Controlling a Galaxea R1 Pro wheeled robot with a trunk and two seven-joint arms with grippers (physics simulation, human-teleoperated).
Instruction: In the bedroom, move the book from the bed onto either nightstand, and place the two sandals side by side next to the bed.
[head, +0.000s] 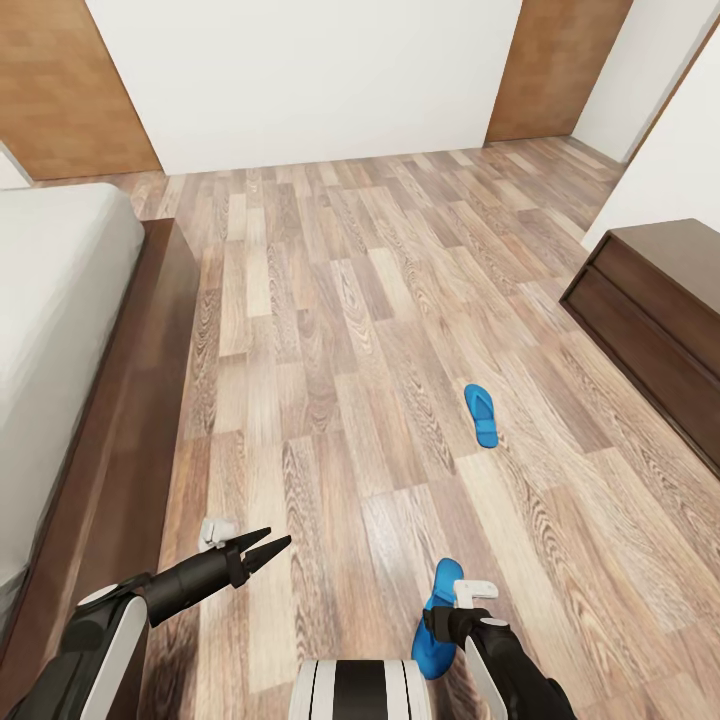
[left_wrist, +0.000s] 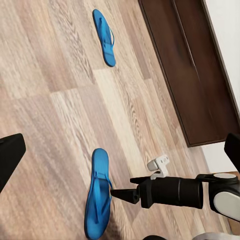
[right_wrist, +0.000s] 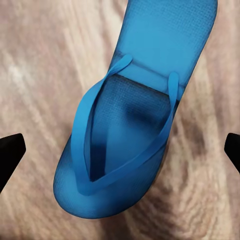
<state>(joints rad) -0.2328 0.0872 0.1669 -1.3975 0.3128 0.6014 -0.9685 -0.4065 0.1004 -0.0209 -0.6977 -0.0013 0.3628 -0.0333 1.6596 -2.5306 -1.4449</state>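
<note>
Two bright blue sandals lie on the wood floor. One sandal rests out in the middle of the floor. The other sandal lies close to my base, straps up. My right gripper hovers over this near sandal, open, with a fingertip on either side and clear of it. My left gripper hangs open above bare floor beside the bed, holding nothing. The book and the nightstand are out of view.
The bed's pale mattress and dark frame run along the left. A long low dark-wood cabinet stands at the right wall. A white wall closes the far end, with wooden panels on both sides.
</note>
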